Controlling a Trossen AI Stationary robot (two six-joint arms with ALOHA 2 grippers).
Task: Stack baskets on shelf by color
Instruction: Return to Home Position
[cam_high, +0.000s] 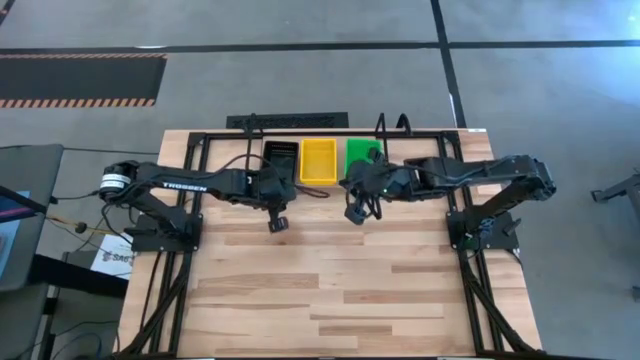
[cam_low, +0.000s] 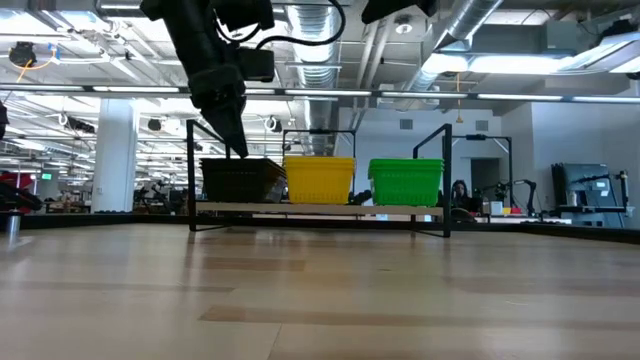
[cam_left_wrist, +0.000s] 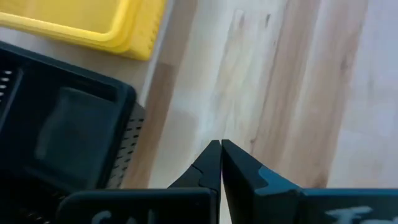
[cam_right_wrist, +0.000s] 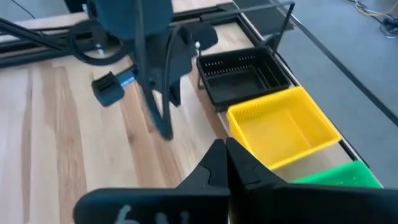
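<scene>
The shelf (cam_low: 320, 208) stands at the table's far edge. On its pale board sit a black basket (cam_high: 280, 155), a yellow one (cam_high: 318, 160) and a green one (cam_high: 362, 153), side by side on their bottoms. In the left wrist view the yellow basket (cam_left_wrist: 93, 25) shows two nested rims. My left gripper (cam_left_wrist: 221, 144) is shut and points steeply down over bare table, just in front of the black basket (cam_left_wrist: 62, 124); it also shows in the low view (cam_low: 240, 150). My right gripper (cam_right_wrist: 225, 143) is shut, empty and raised, in front of the green basket (cam_right_wrist: 336, 177).
A black tube frame (cam_high: 190, 190) runs around the table and carries both arm bases (cam_high: 160, 232), (cam_high: 482, 230). The wide near part of the wooden table (cam_high: 330, 300) lies bare. A dark strip (cam_high: 288, 120) lies on the floor beyond the shelf.
</scene>
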